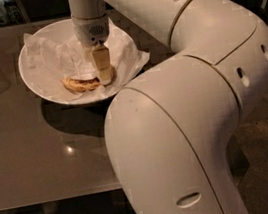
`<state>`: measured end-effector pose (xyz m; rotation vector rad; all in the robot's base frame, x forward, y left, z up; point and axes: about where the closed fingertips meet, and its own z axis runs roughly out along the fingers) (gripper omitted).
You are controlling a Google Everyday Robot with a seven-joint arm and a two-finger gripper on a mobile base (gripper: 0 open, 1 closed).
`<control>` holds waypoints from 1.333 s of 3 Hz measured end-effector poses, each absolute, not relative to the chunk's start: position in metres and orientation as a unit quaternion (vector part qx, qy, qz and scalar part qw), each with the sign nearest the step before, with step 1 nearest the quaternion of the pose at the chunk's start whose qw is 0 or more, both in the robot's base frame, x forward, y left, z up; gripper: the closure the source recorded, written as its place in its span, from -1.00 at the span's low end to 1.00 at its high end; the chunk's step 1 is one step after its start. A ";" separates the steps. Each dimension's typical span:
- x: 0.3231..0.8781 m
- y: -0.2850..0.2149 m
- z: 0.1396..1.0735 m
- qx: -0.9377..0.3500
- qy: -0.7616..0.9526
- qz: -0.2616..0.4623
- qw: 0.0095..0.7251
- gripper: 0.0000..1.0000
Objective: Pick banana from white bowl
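Banana (83, 83) lies on the paper (61, 60) in white bowl (37, 86) on the worktop (25, 156), long axis across the view, end effector (103, 74) down at its right-hand end; spread or pressed together, can't tell

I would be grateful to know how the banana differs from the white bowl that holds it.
The banana is small, curved and yellow-brown with dark marks; the white bowl is wide, round and white. The banana lies flat on crumpled paper; the white bowl stands upright on the table. The gripper reaches down at one end of the banana, inside the white bowl's rim. Neither is lifted.
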<state>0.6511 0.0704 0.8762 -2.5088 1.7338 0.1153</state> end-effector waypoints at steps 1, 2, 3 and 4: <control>0.653 0.071 0.871 -0.821 0.567 0.042 0.042 -0.28; 0.655 0.071 0.867 -0.821 0.568 0.044 0.039 -0.24; 0.657 0.071 0.863 -0.821 0.568 0.047 0.036 -0.24; 0.658 0.072 0.857 -0.820 0.569 0.053 0.033 -0.22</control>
